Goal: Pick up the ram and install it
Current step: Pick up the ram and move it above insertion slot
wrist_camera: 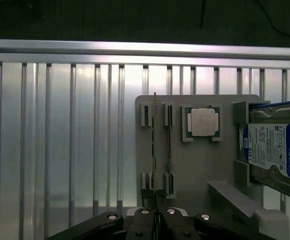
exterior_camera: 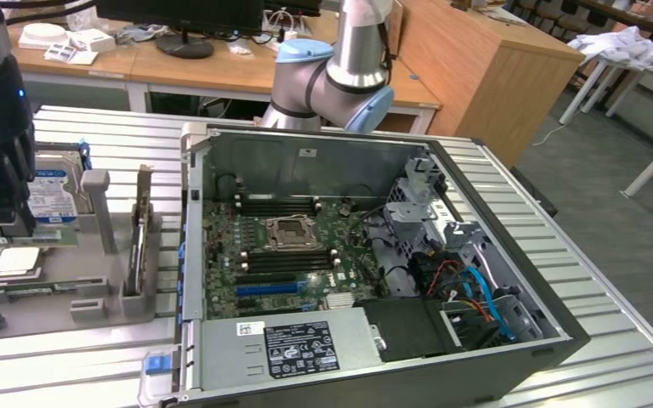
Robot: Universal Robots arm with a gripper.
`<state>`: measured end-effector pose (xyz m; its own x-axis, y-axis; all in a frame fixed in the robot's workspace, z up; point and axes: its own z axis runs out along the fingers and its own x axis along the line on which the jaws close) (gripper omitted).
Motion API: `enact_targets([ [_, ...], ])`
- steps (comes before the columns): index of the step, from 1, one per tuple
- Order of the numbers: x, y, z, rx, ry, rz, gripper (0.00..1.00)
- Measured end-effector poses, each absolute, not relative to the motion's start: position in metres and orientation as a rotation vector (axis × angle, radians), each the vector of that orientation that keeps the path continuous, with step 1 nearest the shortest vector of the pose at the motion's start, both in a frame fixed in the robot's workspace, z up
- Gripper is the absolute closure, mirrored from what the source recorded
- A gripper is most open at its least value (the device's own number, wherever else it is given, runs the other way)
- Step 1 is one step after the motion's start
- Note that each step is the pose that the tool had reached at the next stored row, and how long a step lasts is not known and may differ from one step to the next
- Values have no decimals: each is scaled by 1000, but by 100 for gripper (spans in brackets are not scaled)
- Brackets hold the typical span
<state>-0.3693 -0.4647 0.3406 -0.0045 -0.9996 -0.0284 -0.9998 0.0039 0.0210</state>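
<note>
My arm comes in from above and my wrist hangs at the exterior view's left, pointing straight down over the grey tray on the table. My pincer is closed, its fingers pressed together around the middle of the ram. They hold it. The ram is held on edge above its tray slots, beside the processor, with the hard drive further along.
</note>
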Motion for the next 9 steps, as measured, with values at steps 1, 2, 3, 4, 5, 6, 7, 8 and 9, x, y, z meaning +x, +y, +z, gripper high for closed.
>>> enact_targets([
  [1, -369, -465, 343, -2213, 2222, 55, 88],
  [2, -369, -465, 346, -2213, 2222, 55, 88],
  [3, -369, -465, 348, -2213, 2222, 55, 88],
  [4, -369, -465, 351, -2213, 2222, 55, 88],
  [5, -369, -465, 353, -2213, 2222, 55, 88],
  [6, -369, -465, 355, -2213, 2222, 55, 88],
  [7, -369, -465, 357, -2213, 2222, 55, 88],
  [8, -369, -465, 359, -2213, 2222, 55, 88],
  [9, -369, -465, 361, -2213, 2222, 55, 88],
])
